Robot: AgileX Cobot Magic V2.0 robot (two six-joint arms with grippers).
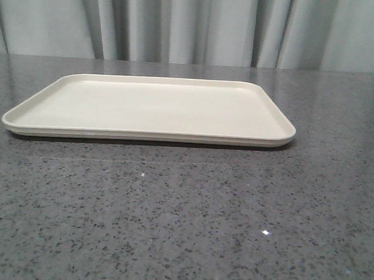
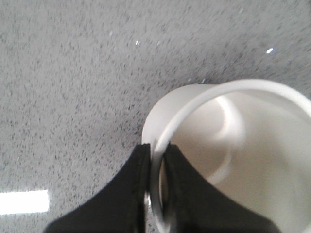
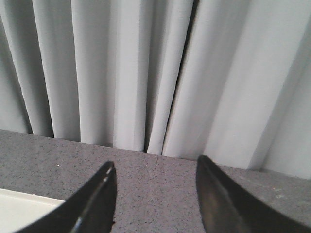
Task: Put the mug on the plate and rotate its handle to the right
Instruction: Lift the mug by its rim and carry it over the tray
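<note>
The cream plate (image 1: 151, 107) lies flat on the grey speckled table in the front view, with nothing on it. Neither arm nor the mug shows in that view. In the left wrist view the white mug (image 2: 252, 141) appears from above, held over the table, its inside bare. My left gripper (image 2: 156, 150) is shut on the mug's rim, one finger outside the wall and one inside. The handle is hidden. In the right wrist view my right gripper (image 3: 155, 170) stands open with nothing between its fingers, and a corner of the plate (image 3: 22, 206) shows beside one finger.
A grey pleated curtain (image 1: 193, 24) hangs along the table's far edge. The grey speckled tabletop (image 1: 182, 227) stretches in front of the plate.
</note>
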